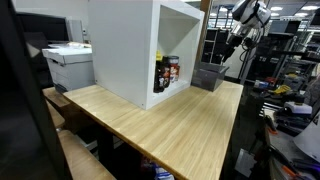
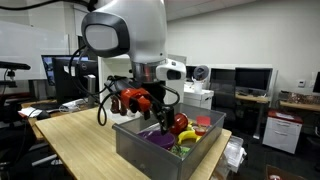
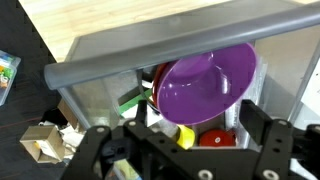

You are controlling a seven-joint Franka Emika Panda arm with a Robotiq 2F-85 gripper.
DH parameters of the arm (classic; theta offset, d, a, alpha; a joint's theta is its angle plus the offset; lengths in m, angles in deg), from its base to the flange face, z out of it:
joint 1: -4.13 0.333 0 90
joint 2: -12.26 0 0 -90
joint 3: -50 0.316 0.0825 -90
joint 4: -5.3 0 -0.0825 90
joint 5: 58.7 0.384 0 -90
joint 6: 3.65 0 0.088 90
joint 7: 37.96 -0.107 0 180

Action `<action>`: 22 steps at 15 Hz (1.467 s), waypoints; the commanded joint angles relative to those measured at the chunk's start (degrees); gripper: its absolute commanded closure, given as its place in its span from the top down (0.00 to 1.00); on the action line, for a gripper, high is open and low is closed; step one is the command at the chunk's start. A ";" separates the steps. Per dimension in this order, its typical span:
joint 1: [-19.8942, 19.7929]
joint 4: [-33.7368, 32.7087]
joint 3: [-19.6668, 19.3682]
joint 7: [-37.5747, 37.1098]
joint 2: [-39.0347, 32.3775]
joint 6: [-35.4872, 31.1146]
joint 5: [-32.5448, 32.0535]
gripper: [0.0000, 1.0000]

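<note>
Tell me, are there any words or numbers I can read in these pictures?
None can be read.
Jars in the white cabinet: printed labels, too small.
Colourful packet beside the gray bin: blurred.
Purple bowl: no writing shows.

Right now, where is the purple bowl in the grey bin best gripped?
Probably by its thin rim, coming from above: the purple bowl lies tilted in the grey bin, so its edge stands clear of the things beneath, facing the open gripper.

White arm over 1 grey bin (purple, yellow, red items inside), fingers above them, wooden table
</note>
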 commanded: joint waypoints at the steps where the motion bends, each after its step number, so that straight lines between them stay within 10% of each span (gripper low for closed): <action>1: -0.13 -2.26 0.10 -0.07 -1.40 2.03 -0.47 1.00; 22: -2.70 -15.97 1.59 -8.42 -12.90 14.40 -4.12 1.00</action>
